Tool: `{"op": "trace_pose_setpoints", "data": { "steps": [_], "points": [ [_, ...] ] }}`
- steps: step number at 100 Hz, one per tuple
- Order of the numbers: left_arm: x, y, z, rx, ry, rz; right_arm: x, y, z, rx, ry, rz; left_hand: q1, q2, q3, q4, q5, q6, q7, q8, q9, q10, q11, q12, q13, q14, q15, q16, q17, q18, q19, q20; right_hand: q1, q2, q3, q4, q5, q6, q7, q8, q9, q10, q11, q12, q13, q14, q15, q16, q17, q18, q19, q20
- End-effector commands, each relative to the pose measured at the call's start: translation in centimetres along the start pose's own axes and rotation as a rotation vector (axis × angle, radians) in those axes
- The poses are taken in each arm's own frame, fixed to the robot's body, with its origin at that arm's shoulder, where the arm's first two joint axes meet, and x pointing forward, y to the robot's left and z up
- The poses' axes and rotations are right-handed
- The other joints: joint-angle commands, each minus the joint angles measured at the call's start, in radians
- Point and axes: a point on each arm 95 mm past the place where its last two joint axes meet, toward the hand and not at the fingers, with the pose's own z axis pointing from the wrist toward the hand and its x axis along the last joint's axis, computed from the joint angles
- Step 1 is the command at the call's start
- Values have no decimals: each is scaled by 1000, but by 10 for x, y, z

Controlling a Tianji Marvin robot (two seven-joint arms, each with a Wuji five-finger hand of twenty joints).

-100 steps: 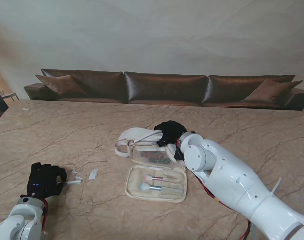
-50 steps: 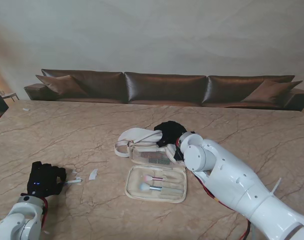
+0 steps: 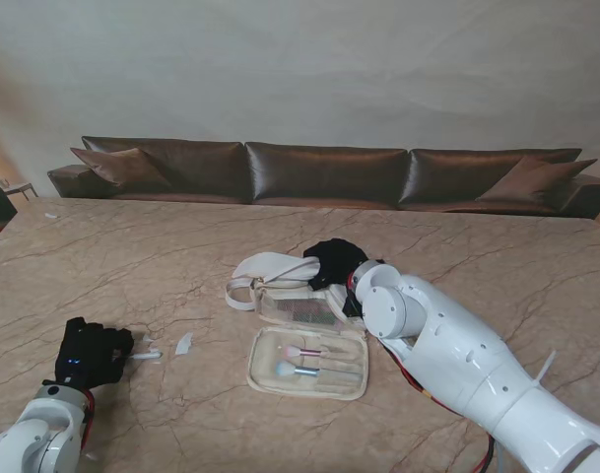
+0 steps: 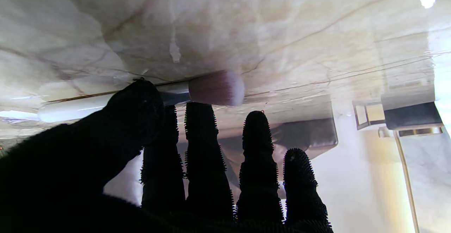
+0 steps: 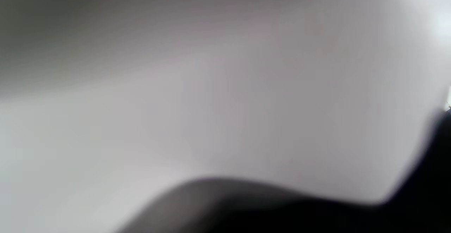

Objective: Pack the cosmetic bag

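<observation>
Not shifted since a second ago: left hand (image 3: 91, 353) still sits in the same place, with the makeup brush (image 3: 147, 354) protruding from it toward the bag. Noted in the left wrist view: left hand (image 4: 169, 176) with thumb (image 4: 135, 106) pressed onto the white handle of the makeup brush (image 4: 197, 92), four fingers (image 4: 199, 148) extended and only slightly apart beside it. Brush lying flat on the marble table (image 3: 132, 266), bristle head pink with pale tip. Grip partial; contact by thumb confirmed, closure around the handle not confirmed.

Unchanged: right hand (image 3: 331, 262) resting on the far end of the cosmetics bag (image 3: 307, 361), against its white strap (image 3: 270, 268). Finger spread not discernible; right wrist view blurred grey, nothing readable.

Cosmetics bag open at table centre, two brushes (image 3: 304, 360) lying inside the near tray, clear pocket behind. Small white scrap (image 3: 183, 343) on the table between left hand and bag, apart from both. Brown sofa (image 3: 329, 177) along the far wall.
</observation>
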Motion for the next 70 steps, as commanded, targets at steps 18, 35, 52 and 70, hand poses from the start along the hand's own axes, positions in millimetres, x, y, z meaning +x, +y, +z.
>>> {"op": "trace_pose_setpoints", "data": {
  "steps": [18,35,52,70],
  "points": [
    [8,15,-14,-52,20,-16,9,0,1,-12,15,17,76,19,1,12,61,-52,55,-21,228,18,-102,-173,121,-31,21,-19,-3,-51,160,78,147,113,98,54,52,-154,103,31,24,-13,-11,4,63,-14,58,-8,32,-15,48,-27],
    [12,8,-14,-34,16,-51,9,0,1,-16,11,26,77,17,1,15,59,-51,61,-20,255,18,-60,-115,146,-32,48,6,-2,-56,181,70,147,115,96,55,52,-154,104,31,24,-12,-11,4,63,-14,58,-9,31,-14,49,-27],
    [14,1,-14,-26,19,-59,9,0,0,-16,13,32,77,13,1,18,63,-55,61,-21,256,15,-56,-100,148,-34,47,13,-4,-61,181,64,147,115,96,55,53,-154,104,31,24,-14,-11,4,63,-14,58,-9,31,-14,49,-27],
    [19,-6,-14,-14,34,-64,8,0,-1,-22,10,34,77,10,4,19,62,-57,60,-18,261,13,-54,-89,155,-34,46,21,-3,-63,181,61,147,116,95,55,49,-155,102,30,24,-13,-12,4,63,-14,58,-9,31,-14,49,-27]
  ]
}}
